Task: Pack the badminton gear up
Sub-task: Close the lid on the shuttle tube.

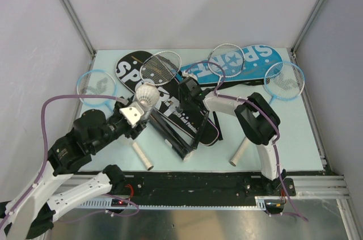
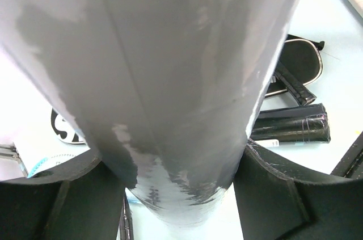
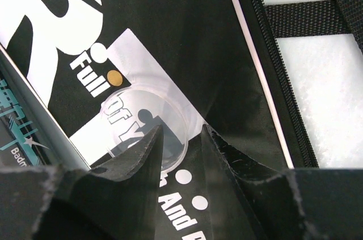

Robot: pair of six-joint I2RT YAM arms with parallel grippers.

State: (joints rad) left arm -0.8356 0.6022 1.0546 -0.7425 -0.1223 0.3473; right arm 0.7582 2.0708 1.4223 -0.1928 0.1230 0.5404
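Left gripper is clamped on a white tube; in the left wrist view both fingers press against its sides. The tube is held tilted, high over the left part of the black "SPORT" cover, lower end toward the arm bases. At its upper end I see a white ribbed dome, apparently the shuttlecock; I cannot tell whether it sits inside the mouth. Right gripper is low over that cover's white lettering, jaws a narrow gap apart, nothing gripped that I can see. The rim of a clear round cap, flat on the cover, shows in the gap. A black tube lies on the cover's near end. The blue "SPORT" cover lies right of the black one, at the back of the table. One silver racket lies across the black cover's far end, and a second silver racket lies on the blue cover. A light-blue racket lies left of the black cover, the other light-blue racket well to its right, past the blue cover. The right light-blue racket's white handle lies right of the black cover, toward the arm bases.
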